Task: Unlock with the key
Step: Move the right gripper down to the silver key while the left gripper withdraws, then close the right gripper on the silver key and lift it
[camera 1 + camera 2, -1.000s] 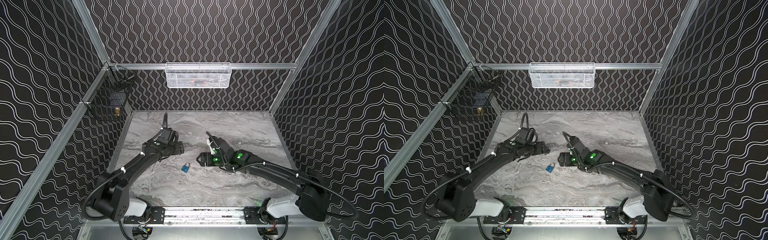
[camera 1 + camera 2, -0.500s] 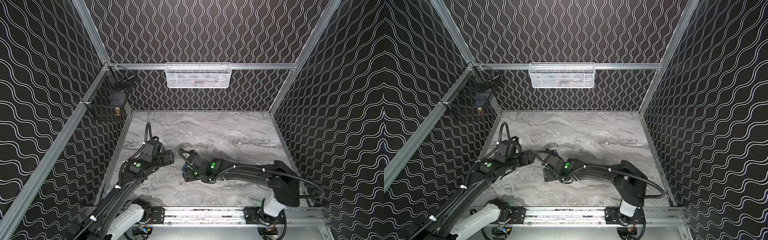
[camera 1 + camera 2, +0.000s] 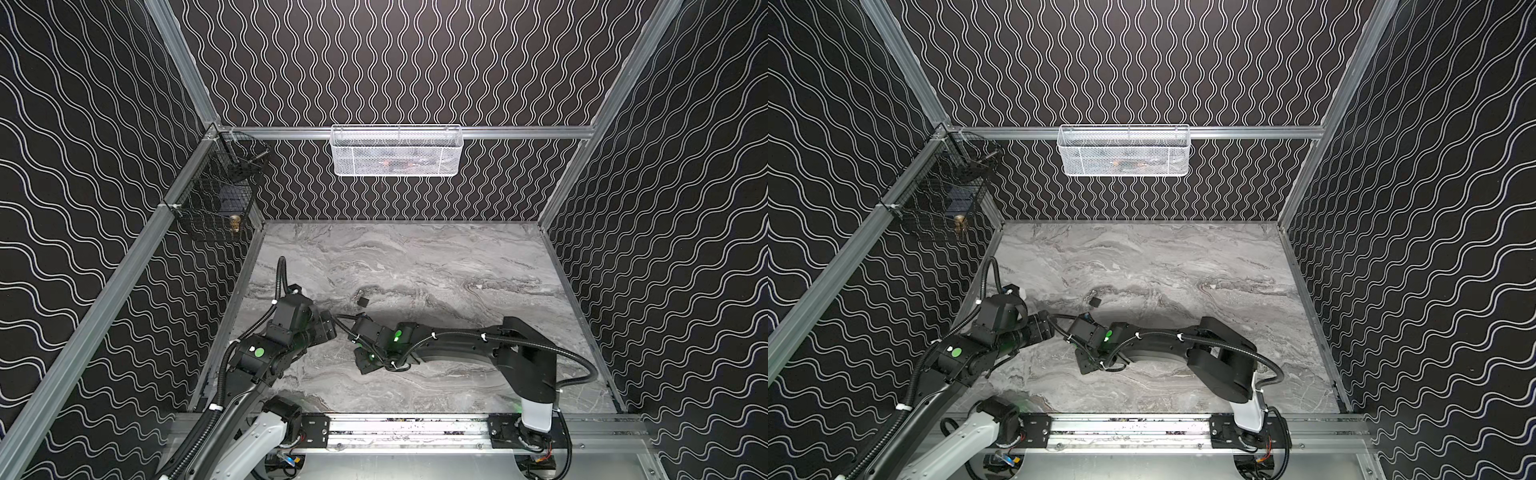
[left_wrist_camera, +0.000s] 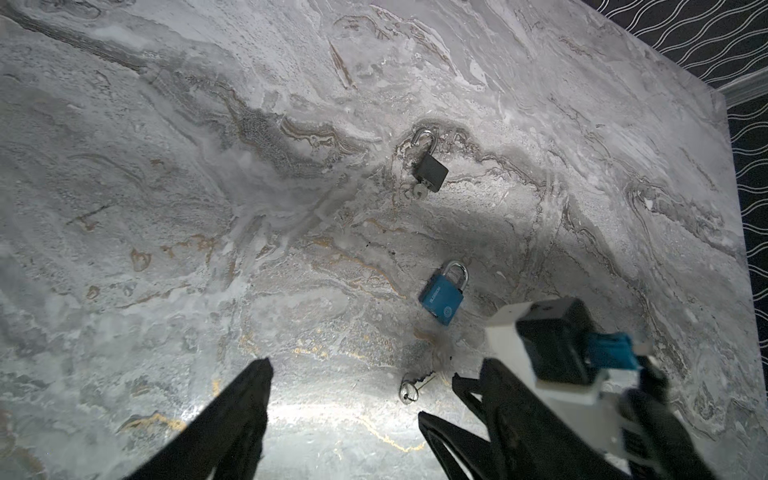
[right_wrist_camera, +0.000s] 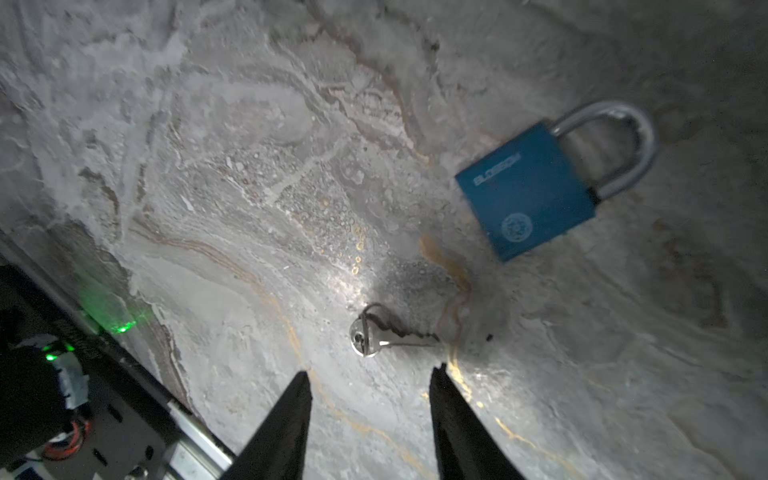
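Grey marbled worktop [image 3: 415, 257] carries everything in reach of the two arms. The left hand [image 4: 340, 390] hangs over it with its jaws spread wide and nothing in them. The right hand [image 5: 372, 371] points down close beside the left one, its jaws parted and empty, the tips just above the stone. A blue padlock [image 5: 528, 195] lies flat beyond the right hand's fingertips and off to one side, its steel shackle pushed home. A black padlock [image 4: 432, 172] lies farther out from both hands, well apart from the blue one, its shackle swung loose and a small silver key head showing at its base. The loose key [image 5: 374, 338] lies flat on the stone just ahead of the right hand's fingertips, not touching them, between that hand and the blue padlock, with a thin ring through its head.
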{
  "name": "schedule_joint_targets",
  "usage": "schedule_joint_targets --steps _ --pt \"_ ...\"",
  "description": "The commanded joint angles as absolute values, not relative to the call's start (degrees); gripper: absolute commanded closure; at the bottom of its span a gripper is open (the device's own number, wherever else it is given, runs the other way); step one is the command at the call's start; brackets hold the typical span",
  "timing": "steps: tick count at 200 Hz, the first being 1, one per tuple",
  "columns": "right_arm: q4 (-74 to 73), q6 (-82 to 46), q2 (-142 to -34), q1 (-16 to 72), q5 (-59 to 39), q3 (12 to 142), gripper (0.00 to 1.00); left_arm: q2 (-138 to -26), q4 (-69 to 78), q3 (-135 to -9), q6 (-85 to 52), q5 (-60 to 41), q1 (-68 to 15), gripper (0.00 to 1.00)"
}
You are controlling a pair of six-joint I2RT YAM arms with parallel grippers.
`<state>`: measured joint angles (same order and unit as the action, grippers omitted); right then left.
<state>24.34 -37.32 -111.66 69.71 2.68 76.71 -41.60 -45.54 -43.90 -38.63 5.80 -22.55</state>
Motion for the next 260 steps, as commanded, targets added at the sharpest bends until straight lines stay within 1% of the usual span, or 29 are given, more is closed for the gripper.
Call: schedule_joint_targets --steps 1,49,79,94,160,172,191,260 --pt "25.21 -36.14 -112.97 69.87 2.86 78.45 0.54 -40.47 -47.50 -43.77 -40.02 8.01 -22.48 0.18" --pt "25.71 -35.03 -114.60 70.05 3.84 79.98 0.63 -39.39 -47.81 -43.38 -40.45 8.72 -22.50 0.18" --pt "26.01 -34.89 -115.56 70.05 3.39 80.33 0.66 -39.30 -48.16 -43.44 -41.08 8.97 -22.50 0.18" --pt "25.92 -34.72 -115.83 70.05 3.33 80.33 0.69 -38.86 -48.08 -43.13 -41.22 9.49 -22.49 0.18" --pt "26.06 -34.02 -117.45 70.57 3.19 81.42 0.75 -39.02 -48.34 -43.16 -41.28 9.74 -22.50 0.18" --pt "26.36 -33.71 -117.69 70.62 3.41 81.74 0.78 -38.80 -48.26 -42.99 -41.32 10.02 -22.50 0.18" --pt "26.44 -33.62 -117.95 70.64 3.62 81.76 0.80 -38.57 -48.07 -42.72 -41.39 10.05 -22.50 0.18" --pt "26.51 -33.35 -117.21 70.69 3.78 81.54 0.92 -39.49 -46.99 -42.15 -41.47 9.20 -22.43 0.18"
